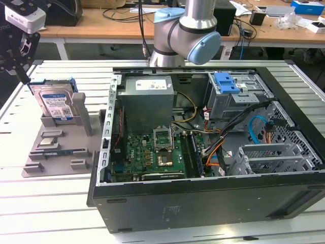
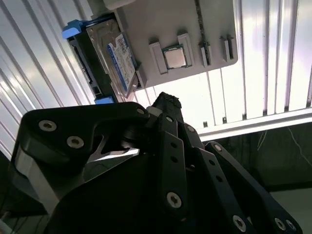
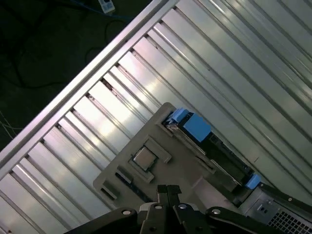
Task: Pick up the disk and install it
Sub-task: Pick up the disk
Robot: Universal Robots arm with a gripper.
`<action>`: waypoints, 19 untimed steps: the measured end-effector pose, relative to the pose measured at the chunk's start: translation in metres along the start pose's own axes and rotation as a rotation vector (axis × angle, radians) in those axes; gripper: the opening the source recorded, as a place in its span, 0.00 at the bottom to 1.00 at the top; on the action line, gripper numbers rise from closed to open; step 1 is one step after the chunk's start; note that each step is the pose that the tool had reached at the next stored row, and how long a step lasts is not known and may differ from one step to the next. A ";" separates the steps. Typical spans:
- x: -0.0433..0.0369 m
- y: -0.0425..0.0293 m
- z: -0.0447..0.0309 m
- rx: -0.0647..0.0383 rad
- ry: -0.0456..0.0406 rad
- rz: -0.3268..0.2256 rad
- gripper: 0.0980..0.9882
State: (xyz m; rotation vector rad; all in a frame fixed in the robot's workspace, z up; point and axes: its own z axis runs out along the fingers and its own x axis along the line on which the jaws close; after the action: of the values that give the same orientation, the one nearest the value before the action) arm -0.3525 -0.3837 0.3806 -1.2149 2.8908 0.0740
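Disk (image 1: 55, 104), flat silver-grey metal hard drive with blue plastic rails: stands on edge in grey plastic fixture (image 1: 51, 152), near far corner of ribbed aluminium table (image 1: 51, 208), exterior view's left. Judged dense, rigid, shock-sensitive, smooth-faced; grip exposed upper edge across flats. Black pincer (image 3: 167, 188) above it, seemingly closed, empty. Open black computer case (image 1: 203, 208) rightward.

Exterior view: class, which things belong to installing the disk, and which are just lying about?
Job: disk, gripper, computer case.
Lying about: chip on the grey holder, blue box on the back desk.
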 end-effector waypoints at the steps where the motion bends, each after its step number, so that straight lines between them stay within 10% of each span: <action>1: 0.0000 0.0000 0.0000 0.000 0.0006 -0.016 0.01; 19: 0.0000 0.0000 0.0000 -0.008 0.0136 -0.330 0.01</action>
State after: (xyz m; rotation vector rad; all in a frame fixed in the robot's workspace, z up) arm -0.3525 -0.3837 0.3806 -1.6775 2.6585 0.0746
